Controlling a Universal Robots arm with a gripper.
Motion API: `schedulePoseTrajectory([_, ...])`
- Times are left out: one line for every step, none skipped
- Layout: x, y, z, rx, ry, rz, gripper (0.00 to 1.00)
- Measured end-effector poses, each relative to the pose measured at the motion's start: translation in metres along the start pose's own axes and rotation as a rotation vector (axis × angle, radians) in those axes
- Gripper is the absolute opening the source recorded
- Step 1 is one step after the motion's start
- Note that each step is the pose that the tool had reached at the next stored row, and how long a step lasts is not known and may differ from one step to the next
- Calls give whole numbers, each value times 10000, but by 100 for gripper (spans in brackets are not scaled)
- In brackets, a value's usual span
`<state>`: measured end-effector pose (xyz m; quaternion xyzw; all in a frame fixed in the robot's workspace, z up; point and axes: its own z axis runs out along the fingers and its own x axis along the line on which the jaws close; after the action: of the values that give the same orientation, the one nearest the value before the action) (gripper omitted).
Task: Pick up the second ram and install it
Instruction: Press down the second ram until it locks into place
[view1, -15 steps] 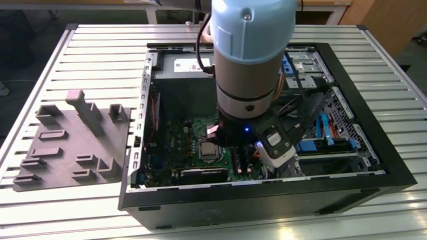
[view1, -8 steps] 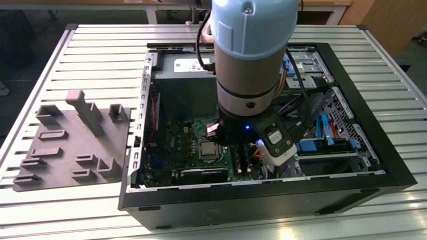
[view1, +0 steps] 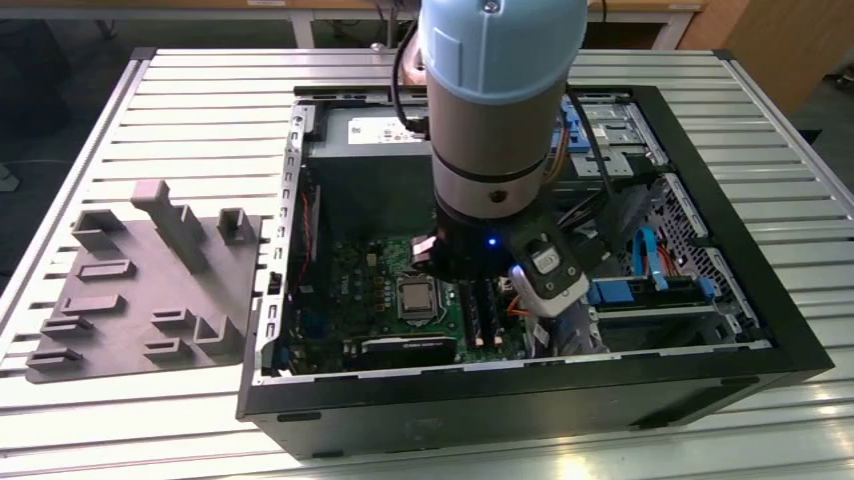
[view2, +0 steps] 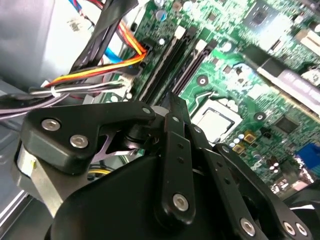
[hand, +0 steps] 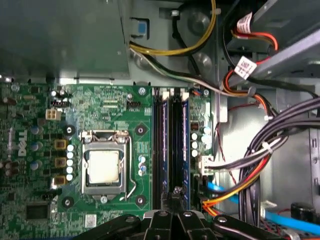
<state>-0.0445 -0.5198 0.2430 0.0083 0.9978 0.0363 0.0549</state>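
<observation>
My gripper (hand: 175, 196) hangs low over the green motherboard (hand: 105, 105), inside the open computer case (view1: 747, 300). Its black fingers (view2: 172, 107) are shut together and I see nothing between them. They point at the near end of two long black memory slots (hand: 161, 145). A thin dark stick with a bluish edge, apparently the second ram (hand: 182, 145), stands seated in the slot nearer the cables. A similar stick fills the slot beside it. In the exterior view the arm (view1: 494, 150) reaches straight down and covers the fingers.
The silver processor socket (hand: 103, 166) lies beside the slots. Bundled black, orange and blue cables (hand: 260, 165) crowd the other side, below the drive bays (hand: 280, 30). A grey tray with plastic blocks (view1: 134, 290) lies on the slatted table at the exterior view's left.
</observation>
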Motion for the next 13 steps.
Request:
schedulePoseTrajectory([0,17,1,-1,0,0,11])
schedulePoseTrajectory([0,33,2,1,0,0,11])
schedulePoseTrajectory([1,51,4,0,1,0,11])
schedulePoseTrajectory([1,68,5,1,0,0,11])
schedulePoseTrajectory([1,86,6,1,1,0,11])
schedulePoseTrajectory([2,104,7,2,1,0,11])
schedulePoseTrajectory([2,119,9,-1,0,0,11])
schedulePoseTrajectory([1,123,9,0,0,-1,11])
schedulePoseTrajectory([1,123,9,-1,0,-2,11])
schedulePoseTrajectory([2,123,9,0,0,-2,11])
schedulePoseTrajectory([2,123,9,0,0,-1,11])
schedulePoseTrajectory([2,124,9,1,1,-1,11])
schedulePoseTrajectory([2,124,9,1,1,-1,11])
